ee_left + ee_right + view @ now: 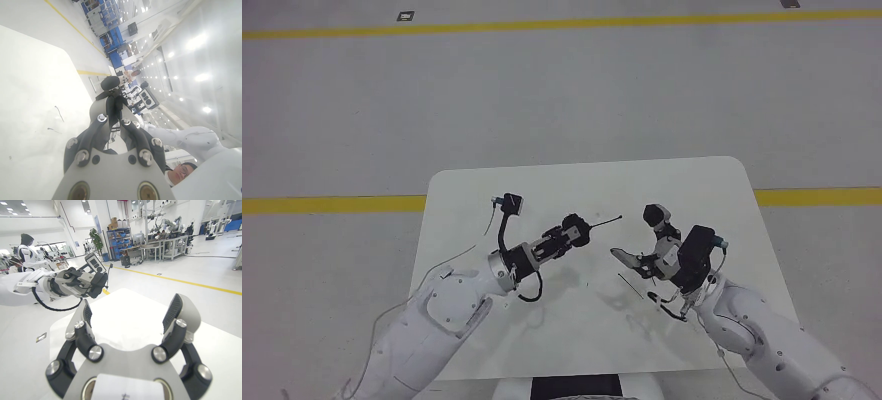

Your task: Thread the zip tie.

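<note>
Lighting: bright, diffuse, from overhead. Left wrist view: rows of round white ceiling lamps [175, 77] flare beyond the left gripper [113, 102] fingertips. The glossy white table top [34, 79] to one side of the fingers [94, 130] is hazed by glare. Right wrist view: the table top between the right gripper [131, 300] fingers is blown out white. Wide-angle bowing at the edges of both wrist views.

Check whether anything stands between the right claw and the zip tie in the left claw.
Nothing visible does. The left claw grips the zip tie above the table; the open right claw faces it across an open gap.
</note>
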You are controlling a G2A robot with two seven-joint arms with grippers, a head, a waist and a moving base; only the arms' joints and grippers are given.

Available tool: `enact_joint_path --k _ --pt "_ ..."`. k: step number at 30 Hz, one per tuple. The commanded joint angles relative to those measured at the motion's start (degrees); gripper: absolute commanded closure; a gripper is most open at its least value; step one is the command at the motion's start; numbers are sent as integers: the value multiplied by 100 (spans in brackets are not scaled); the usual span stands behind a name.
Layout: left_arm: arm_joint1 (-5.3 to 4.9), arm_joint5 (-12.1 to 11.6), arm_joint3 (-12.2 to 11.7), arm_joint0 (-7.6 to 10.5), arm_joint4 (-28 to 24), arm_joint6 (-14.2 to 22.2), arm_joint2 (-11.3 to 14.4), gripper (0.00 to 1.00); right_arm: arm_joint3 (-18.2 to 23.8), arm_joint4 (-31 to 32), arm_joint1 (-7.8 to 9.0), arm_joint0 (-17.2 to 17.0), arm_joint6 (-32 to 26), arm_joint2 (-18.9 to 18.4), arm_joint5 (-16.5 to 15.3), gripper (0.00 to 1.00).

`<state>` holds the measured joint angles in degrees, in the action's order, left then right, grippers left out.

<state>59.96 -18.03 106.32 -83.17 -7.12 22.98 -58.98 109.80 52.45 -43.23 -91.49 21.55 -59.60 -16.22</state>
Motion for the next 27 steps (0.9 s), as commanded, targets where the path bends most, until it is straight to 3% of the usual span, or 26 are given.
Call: enact_joint_path --k 1,8,13,18,27 --pt "0 0 0 0 1 0 0 100 0 0 0 0 0 0 0 0" --pt "72 -146 70 -154 -1606 -134 -51 100 -57 404 -56 -18 285 -48 181 0" --pt "138 -146 9 -263 -2806 189 -119 100 -203 953 -124 -57 814 -27 269 0" --pt "226 -146 -232 -277 -3920 696 -7 100 -366 1472 -227 26 1251 85 478 0" --pt "355 -146 -536 -188 -4947 1065 196 100 -501 2161 -482 401 1424 541 856 0"
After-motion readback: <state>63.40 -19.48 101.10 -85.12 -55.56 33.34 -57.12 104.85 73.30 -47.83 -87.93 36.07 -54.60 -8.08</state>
